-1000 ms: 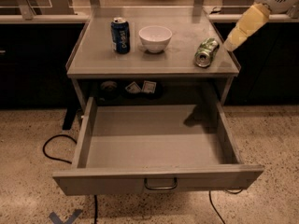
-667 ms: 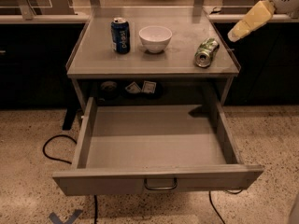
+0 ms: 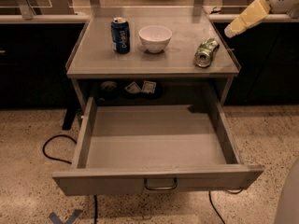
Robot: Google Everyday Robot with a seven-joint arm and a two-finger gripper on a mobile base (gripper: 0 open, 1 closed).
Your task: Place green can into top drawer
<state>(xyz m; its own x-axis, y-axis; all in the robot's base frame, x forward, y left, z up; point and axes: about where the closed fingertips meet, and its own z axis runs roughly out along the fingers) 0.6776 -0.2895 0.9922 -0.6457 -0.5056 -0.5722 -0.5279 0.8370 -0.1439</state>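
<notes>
The green can (image 3: pixel 206 52), dented, lies on its side at the right end of the grey table top (image 3: pixel 93 59), its silver top facing forward. The top drawer (image 3: pixel 103 181) is pulled fully open below the table top; its inside is bare, and its wire handle (image 3: pixel 160 185) is at the centre of the front panel. My gripper (image 3: pixel 230 31), with yellowish pads, hangs in the air at the upper right, up and to the right of the can. It is apart from the can and holds nothing.
A blue can (image 3: pixel 120 35) stands upright at the left of the table top, with a white bowl (image 3: pixel 155 38) beside it. Small items (image 3: pixel 140 87) lie on the shelf behind the drawer. A black cable (image 3: pixel 53 146) runs over the floor on the left.
My gripper has moved slightly back, away from the green can. The can, the drawer and the other things have not moved.
</notes>
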